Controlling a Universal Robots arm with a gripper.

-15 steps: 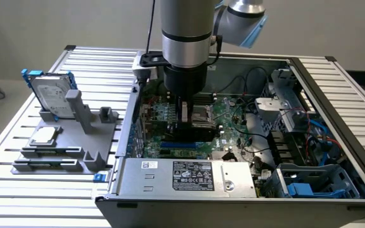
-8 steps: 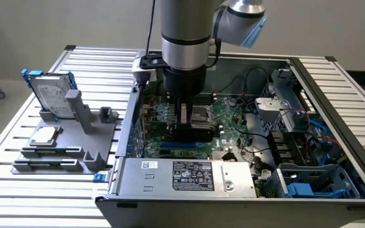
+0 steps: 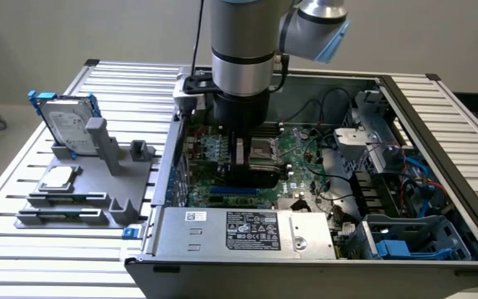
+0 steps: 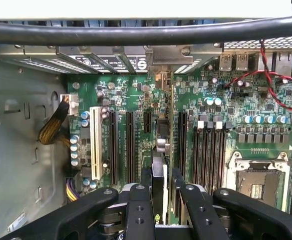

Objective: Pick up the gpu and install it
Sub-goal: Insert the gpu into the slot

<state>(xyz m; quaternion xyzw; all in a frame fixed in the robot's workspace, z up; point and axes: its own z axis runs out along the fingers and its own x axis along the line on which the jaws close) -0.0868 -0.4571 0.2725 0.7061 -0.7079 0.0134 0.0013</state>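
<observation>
Aluminium slats form the worktop under the open computer case. Inside, over the green motherboard, the gpu stands on edge among the expansion slots, clamped on both sides by the partly closed fingers.

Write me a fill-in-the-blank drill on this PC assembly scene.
1. The gpu is clamped between the ____.
2. It hangs over the green ____ inside the case.
3. The hard drive stands in the gray holder on the exterior view's ____.
Missing: jaws; motherboard; left.
</observation>
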